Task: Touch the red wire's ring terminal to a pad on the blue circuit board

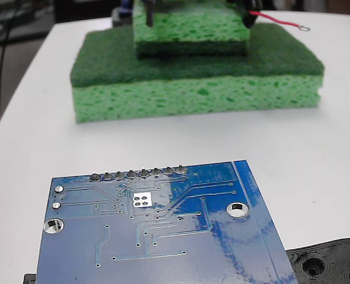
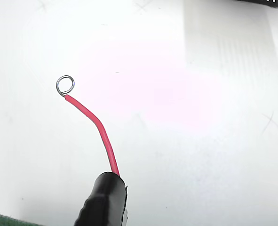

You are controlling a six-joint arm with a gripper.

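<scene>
The blue circuit board (image 1: 163, 231) lies flat in the foreground of the fixed view, with a row of grey solder joints along its far edge and silver-rimmed holes. Far behind it, at the top edge, only dark parts of my gripper (image 1: 246, 15) show, over the green sponges. The red wire (image 1: 275, 21) sticks out to the right from there, and its ring terminal (image 1: 305, 28) hangs in the air well away from the board. In the wrist view the red wire (image 2: 99, 129) curves up out of a black sleeve (image 2: 103, 200) to the ring terminal (image 2: 65, 85), over bare white table.
A small green sponge (image 1: 189, 29) lies on a larger green sponge (image 1: 195, 89) at the back of the white table (image 1: 317, 148). A black plastic part with holes (image 1: 331, 263) sits at the board's right corner. A dark edge (image 2: 258, 2) shows at the top right of the wrist view.
</scene>
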